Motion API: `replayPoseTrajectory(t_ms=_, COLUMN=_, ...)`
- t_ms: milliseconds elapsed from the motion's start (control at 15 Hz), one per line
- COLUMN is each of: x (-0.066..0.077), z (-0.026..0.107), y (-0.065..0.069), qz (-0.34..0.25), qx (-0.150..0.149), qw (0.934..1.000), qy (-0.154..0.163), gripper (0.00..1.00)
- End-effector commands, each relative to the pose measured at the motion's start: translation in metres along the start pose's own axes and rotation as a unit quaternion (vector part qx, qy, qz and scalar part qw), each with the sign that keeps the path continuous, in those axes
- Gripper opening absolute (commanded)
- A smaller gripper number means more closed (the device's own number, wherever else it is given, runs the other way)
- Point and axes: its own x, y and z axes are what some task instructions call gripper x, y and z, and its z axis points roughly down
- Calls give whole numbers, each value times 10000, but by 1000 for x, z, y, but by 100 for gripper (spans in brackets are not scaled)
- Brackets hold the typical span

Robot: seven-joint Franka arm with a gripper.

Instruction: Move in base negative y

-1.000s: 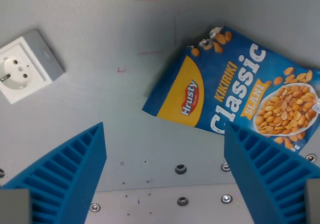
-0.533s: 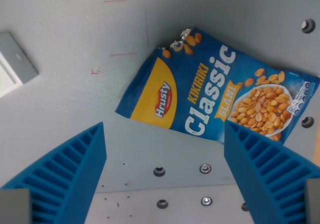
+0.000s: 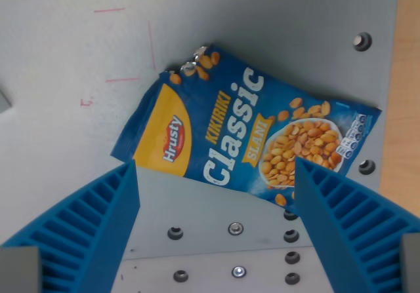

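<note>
My gripper [image 3: 216, 231] is open and empty, its two blue ribbed fingers [image 3: 85, 234] rising from the bottom corners of the wrist view. A blue and yellow bag of Classic peanuts [image 3: 236, 132] lies flat on the grey table [image 3: 262, 18], slanted, just above and between the fingertips. The right finger covers the bag's lower right edge. Nothing is held.
Several bolts and holes [image 3: 235, 228] dot the table near the bottom and the right side. A wooden surface [image 3: 407, 77] shows along the wrist view's right edge. Faint red marks [image 3: 121, 44] lie at upper left. A sliver of the grey socket plate [image 3: 2, 101] shows at the left edge.
The camera has moved: the whole scene has shifted to the wrist view's left. The white socket has almost left the picture, and the wooden edge has come in on the right. The gripper stays open.
</note>
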Motion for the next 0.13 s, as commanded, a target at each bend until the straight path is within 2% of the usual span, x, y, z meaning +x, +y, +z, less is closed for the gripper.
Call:
replayPoseTrajectory(t_ms=67, x=9, z=-2, y=16, qz=-93, qx=50, qw=9999, qy=-111, gripper=100)
replayPoseTrajectory(t_ms=133, x=9, z=-1, y=21, qz=-93, qx=50, qw=9999, qy=-111, gripper=100)
